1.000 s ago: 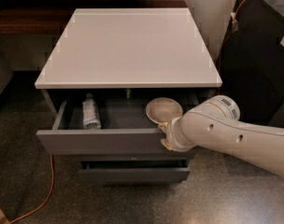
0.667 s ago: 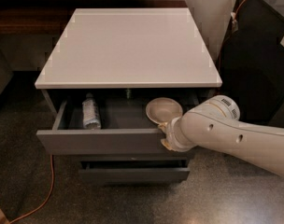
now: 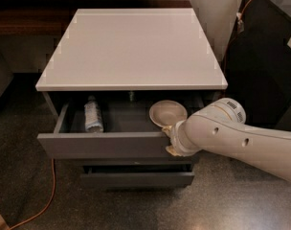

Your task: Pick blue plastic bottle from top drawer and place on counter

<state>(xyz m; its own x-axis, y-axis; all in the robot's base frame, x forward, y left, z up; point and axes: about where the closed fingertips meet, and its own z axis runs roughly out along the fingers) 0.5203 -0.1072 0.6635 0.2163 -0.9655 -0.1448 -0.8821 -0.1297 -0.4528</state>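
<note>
The top drawer [image 3: 102,145] stands pulled out below the white tabletop [image 3: 131,47]; the bottle [image 3: 93,115] lies on its side in the left part of the drawer, lengthwise front to back, close to the left wall. A shallow bowl [image 3: 168,113] sits in the right part, well apart from the bottle.

The end effector [image 3: 170,138] is at the drawer's front panel, right of centre, just in front of the bowl; it is wide open, not gripping the panel. It carries no bottle; the pick is judged not yet begun.

Hazards from this position:
- A low sweep leftward across the drawer could strike the bowl; clearance is needed first.
- The tabletop overhangs the rear of the drawer; a steep approach could bring the arm [image 3: 241,138] against its front edge.
- The bottle is round and lying flat; an off-centre grasp could roll it against the wall or squeeze it out sideways.
- Raising the bottle before drawing it forward could catch it under the tabletop.
- Pressure on the front panel could push the drawer shut.
</note>
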